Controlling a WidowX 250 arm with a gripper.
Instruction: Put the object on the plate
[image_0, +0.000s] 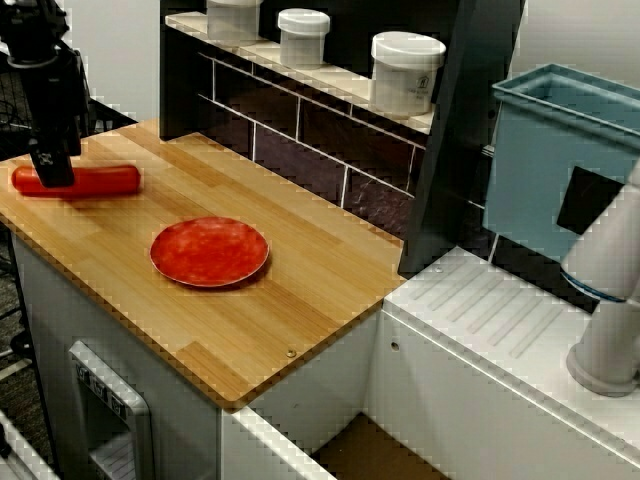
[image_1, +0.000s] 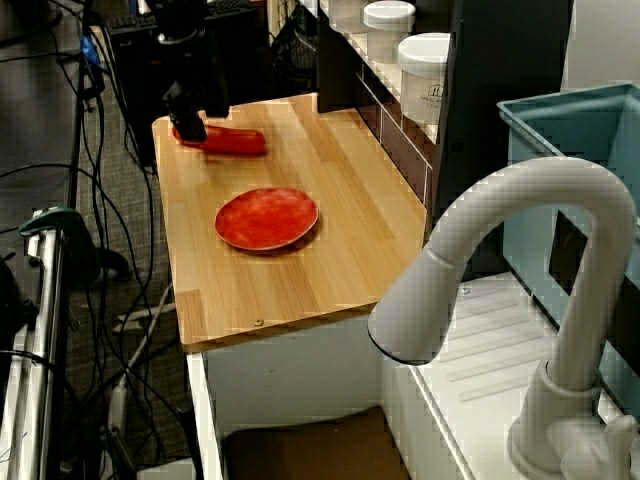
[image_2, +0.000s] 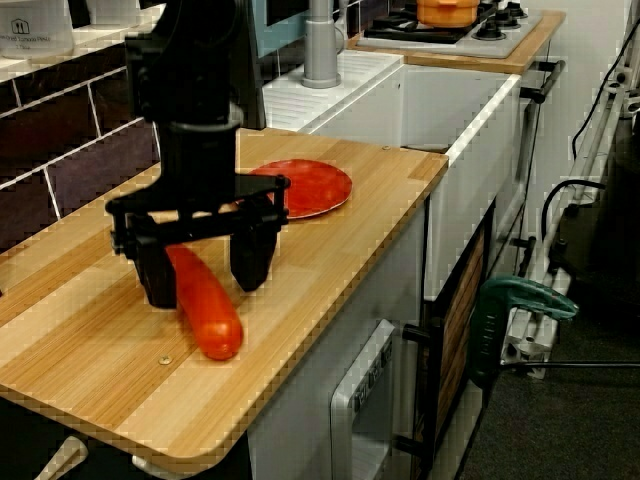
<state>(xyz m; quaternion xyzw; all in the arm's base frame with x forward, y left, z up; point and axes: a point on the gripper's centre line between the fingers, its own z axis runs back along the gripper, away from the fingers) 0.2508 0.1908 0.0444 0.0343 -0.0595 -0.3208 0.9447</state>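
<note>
- We are seeing bare bench (image_0: 300, 290) lying between the sausage (image_0: 95, 181) and the plate (image_0: 210, 251).
- Behind, the tiled wall (image_0: 300, 140) and jar shelf (image_0: 300, 72) are blocking passage.

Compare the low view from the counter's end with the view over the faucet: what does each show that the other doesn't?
Only the low view shows the tool open, one finger beside the sausage, the other finger clear, and an orange pot on the stove. Only the faucet view shows the white faucet and teal bin up close. Both show the plate empty.
</note>
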